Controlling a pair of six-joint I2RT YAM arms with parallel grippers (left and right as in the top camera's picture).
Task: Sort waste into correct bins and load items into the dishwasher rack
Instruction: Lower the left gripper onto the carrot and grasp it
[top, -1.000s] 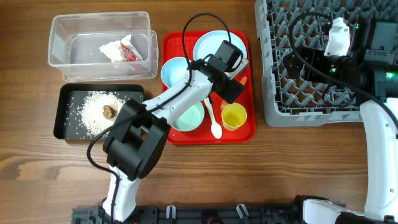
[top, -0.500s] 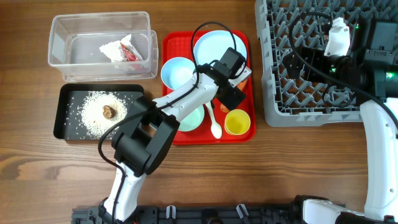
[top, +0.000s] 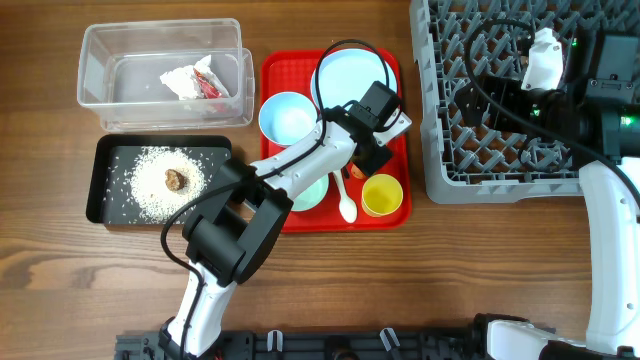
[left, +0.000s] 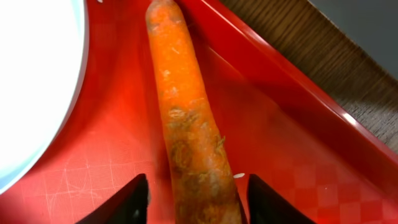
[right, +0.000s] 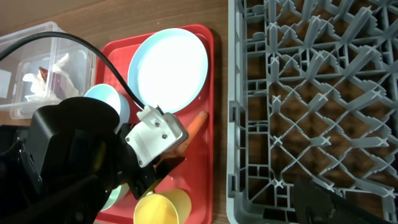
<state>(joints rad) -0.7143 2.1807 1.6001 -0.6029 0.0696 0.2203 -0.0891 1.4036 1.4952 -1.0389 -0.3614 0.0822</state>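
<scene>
One carrot (left: 186, 112) is what I am after. It lies flat on the red tray (left: 280, 149), lengthwise in the strip between the plate (left: 31, 74) and the tray's raised right wall, touching neither as far as I can see. My left pincer (left: 202, 202) is half spread and straddles the thicker stretch. One of the fingers (left: 135, 200) stands off with a sliver of red showing, and the other sits just beside the skin. Nothing is gripped yet.

I judge the carrot stiff, solid and light, easy for one pincer and not fragile; it should not crush or bend. The skin looks rough and scabbed near my fingers and smoother toward the far tip, so the rough stretch should hold better. It is round and tapered, though, and may roll, or squirt toward the thin end, if squeezed off-centre. I would take it across its width, pads square on both flanks. I cannot see how much of it lies behind my fingers, so it may tip when lifted. The wall leaves the finger on that side little room. Rice (top: 160, 180) lies in the black tray (top: 97, 180), so I judge the carrot belongs there.
</scene>
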